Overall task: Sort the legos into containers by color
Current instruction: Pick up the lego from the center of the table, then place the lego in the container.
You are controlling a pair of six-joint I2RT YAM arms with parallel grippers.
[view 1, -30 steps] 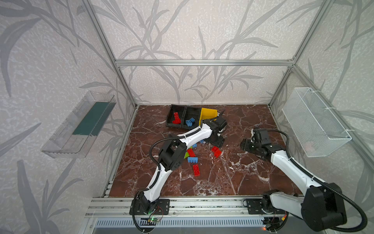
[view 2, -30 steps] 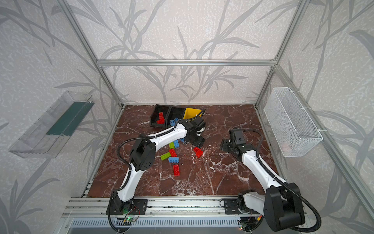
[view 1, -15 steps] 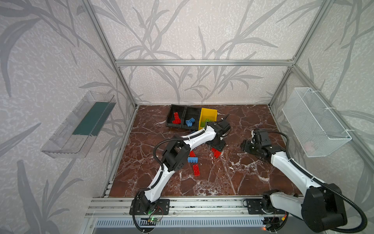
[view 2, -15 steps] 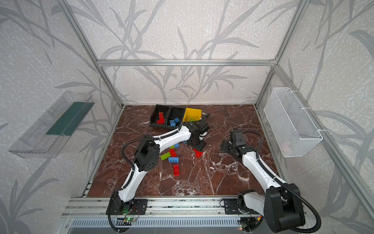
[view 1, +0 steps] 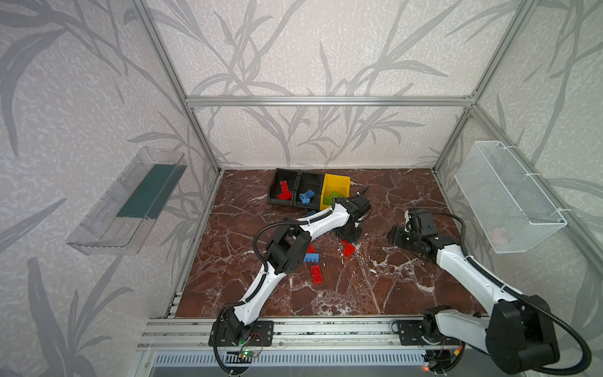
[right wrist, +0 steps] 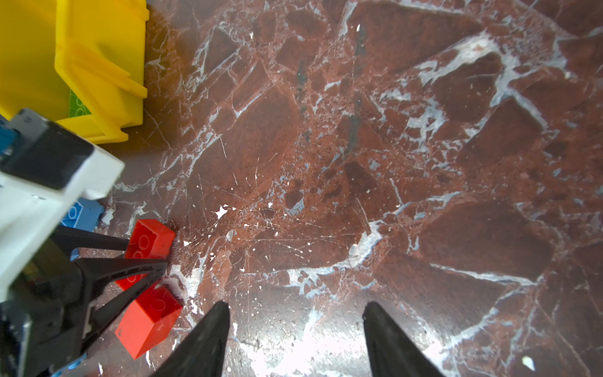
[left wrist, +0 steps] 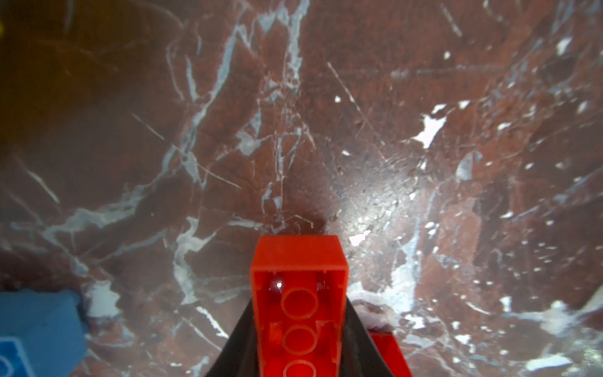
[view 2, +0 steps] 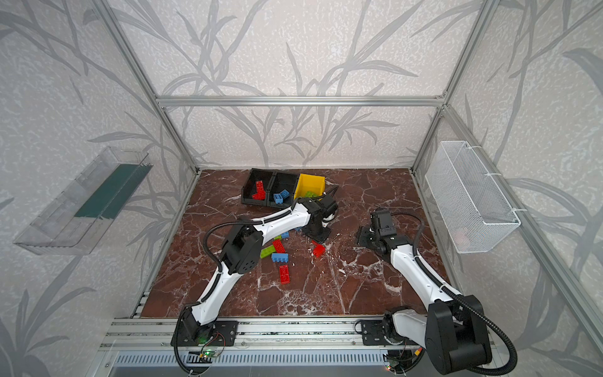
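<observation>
Red-brown marble top (view 1: 375,287), L gripper (right wrist: 146,254) pinching a red brick (left wrist: 298,258) across its width, long axis along the fingers, low at the surface w/ a 2nd red brick (right wrist: 148,321) just beside; black bin (view 1: 276,179) w/ reds lies back-left, L arm nearer, lift-room open above; R gripper (right wrist: 295,305) agape, empty.

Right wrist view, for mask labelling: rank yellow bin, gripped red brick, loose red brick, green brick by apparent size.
1. yellow bin.
2. loose red brick and gripped red brick: alike, nearness differs, unranked.
3. green brick, a sliver showing.
</observation>
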